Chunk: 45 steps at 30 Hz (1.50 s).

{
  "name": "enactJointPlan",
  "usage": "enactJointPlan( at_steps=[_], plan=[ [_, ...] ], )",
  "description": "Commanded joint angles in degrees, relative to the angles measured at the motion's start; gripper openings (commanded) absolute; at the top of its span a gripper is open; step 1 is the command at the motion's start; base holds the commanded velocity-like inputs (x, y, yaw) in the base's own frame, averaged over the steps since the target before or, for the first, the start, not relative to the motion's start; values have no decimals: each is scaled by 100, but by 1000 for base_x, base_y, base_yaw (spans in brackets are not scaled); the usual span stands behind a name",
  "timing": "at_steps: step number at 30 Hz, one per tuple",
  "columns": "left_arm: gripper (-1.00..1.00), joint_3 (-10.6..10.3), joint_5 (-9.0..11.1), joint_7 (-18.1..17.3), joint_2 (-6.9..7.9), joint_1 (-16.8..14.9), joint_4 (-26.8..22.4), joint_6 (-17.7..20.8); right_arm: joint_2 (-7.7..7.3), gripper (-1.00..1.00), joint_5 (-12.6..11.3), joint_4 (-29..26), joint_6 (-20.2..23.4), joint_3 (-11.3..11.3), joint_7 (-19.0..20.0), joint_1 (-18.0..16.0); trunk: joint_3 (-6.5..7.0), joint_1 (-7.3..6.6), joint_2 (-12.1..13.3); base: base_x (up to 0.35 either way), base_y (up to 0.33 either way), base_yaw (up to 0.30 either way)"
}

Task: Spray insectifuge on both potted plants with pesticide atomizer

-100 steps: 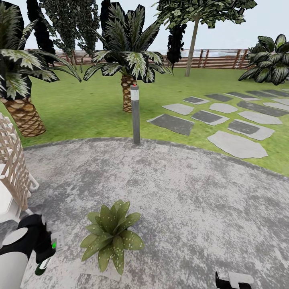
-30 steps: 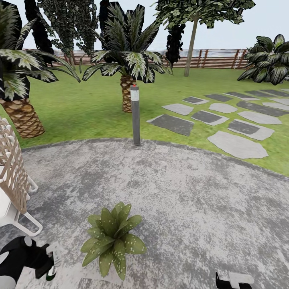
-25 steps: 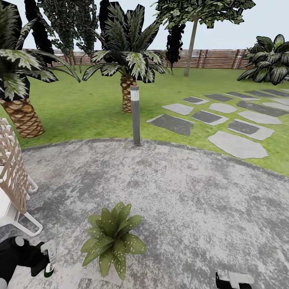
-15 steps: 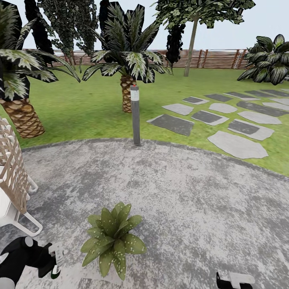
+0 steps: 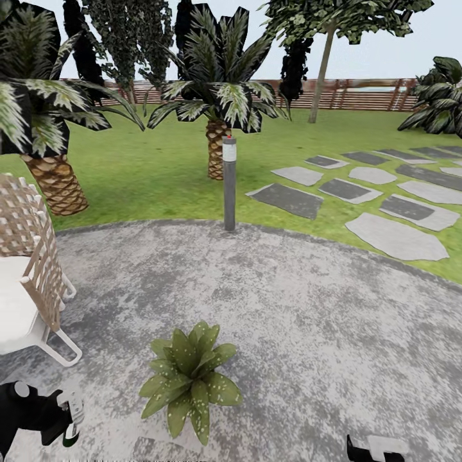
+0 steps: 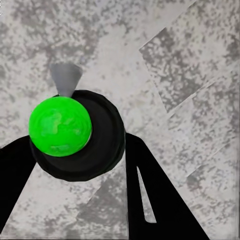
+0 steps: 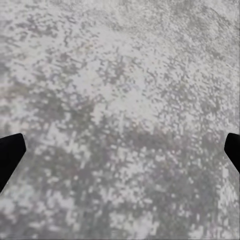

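Outdoors, the lawn (image 5: 147, 173) ran back to a slatted fence (image 5: 359, 94), with palms (image 5: 221, 96) and other trees along it and stepping stones (image 5: 385, 212) off to the right. Nearer lay the round patio (image 5: 308, 308), speckled grey, with a short bollard lamp (image 5: 229, 183) upright at its far edge. A white chair (image 5: 29, 282) with a woven back stood on the patio's left side. One plant (image 5: 190, 378), a low rosette of speckled leaves, sat on the patio near the head view's lower edge. To its left, well apart from the leaves, the left gripper (image 6: 75, 165) held the atomizer (image 5: 72, 420), fingers (image 6: 160, 200) closed against its sides; the wrist view looked down on its dark body and a bright green top (image 6: 60, 126), over bare patio. The right gripper (image 7: 120, 150) hung over the patio, its fingertips (image 7: 10, 155) spread wide with nothing between them.
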Motion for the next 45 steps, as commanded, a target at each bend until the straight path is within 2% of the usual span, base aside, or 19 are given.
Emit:
enactJointPlan(
  at_steps=[1, 6, 12, 20, 26, 45],
  plan=[
    [-100, 31, -27, -23, -5, -7, -2, -9, -1, 100, 61, 9, -17, -27, -35, -4, -4, -1, -2, 0, 0, 275],
    [-100, 57, 4, -1, -6, -8, -7, -9, -1, 100, 57, 9, -17, -30, -35, -4, -5, -1, -2, -29, -131, 250],
    [-100, 62, 28, 23, -8, -16, -6, -8, -1, 100, 51, 9, -17, -30, -35, -4, -6, -1, -2, -58, -264, 35],
    [-100, 81, 33, 24, -2, -16, -32, -12, -1, 100, 44, 9, -17, -35, -35, -4, -6, -1, -2, -23, -26, 234],
    [-100, 76, 39, 19, -5, -16, -337, -9, -1, 100, 44, 9, -17, -31, -35, -4, -6, -1, -2, -206, -209, 279],
    [-100, 87, 40, 28, -6, -14, -363, 0, 8, 100, 49, 18, -17, -30, -35, -4, -16, -1, -2, -230, -236, 279]
  ],
)
